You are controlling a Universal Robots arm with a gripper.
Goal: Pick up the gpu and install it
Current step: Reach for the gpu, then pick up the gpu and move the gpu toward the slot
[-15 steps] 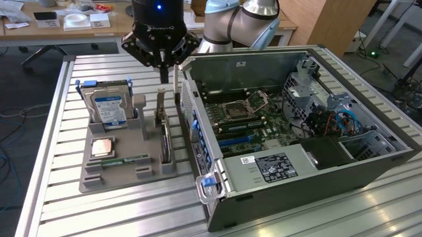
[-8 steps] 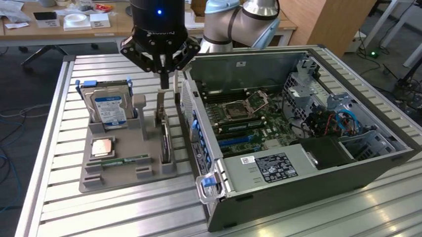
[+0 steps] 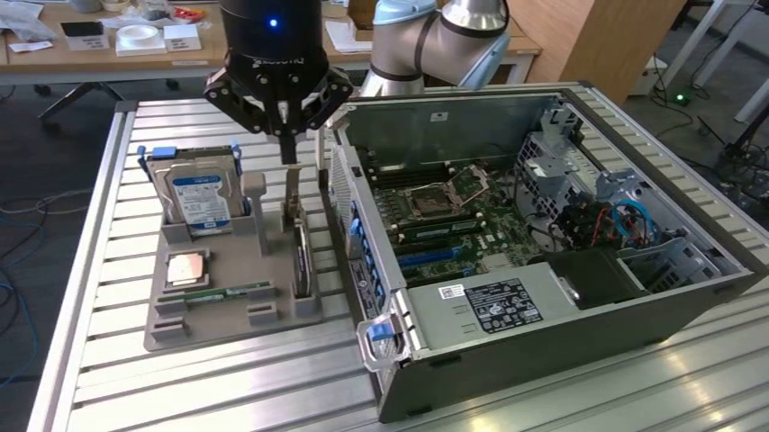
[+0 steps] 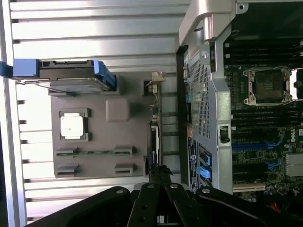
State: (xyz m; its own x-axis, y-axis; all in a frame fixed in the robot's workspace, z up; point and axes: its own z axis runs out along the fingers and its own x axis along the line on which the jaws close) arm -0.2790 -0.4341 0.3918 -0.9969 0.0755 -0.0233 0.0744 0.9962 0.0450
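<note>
On the slatted metal worktop (image 3: 96,270), the thin green circuit-board gpu (image 3: 301,256) stands on edge at the grey plastic tray's (image 3: 204,321) 3 o'clock side, the black claw (image 3: 288,153) pinched shut on nothing just above at 12 o'clock, the open grey computer case (image 3: 541,351) at 3 o'clock.

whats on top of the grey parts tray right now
The grey tray holds a hard drive standing upright, a cpu lying flat, a memory stick standing on edge, and the gpu on edge below the shut pincer. The gpu's bottom edge is hidden in its slot.
</note>
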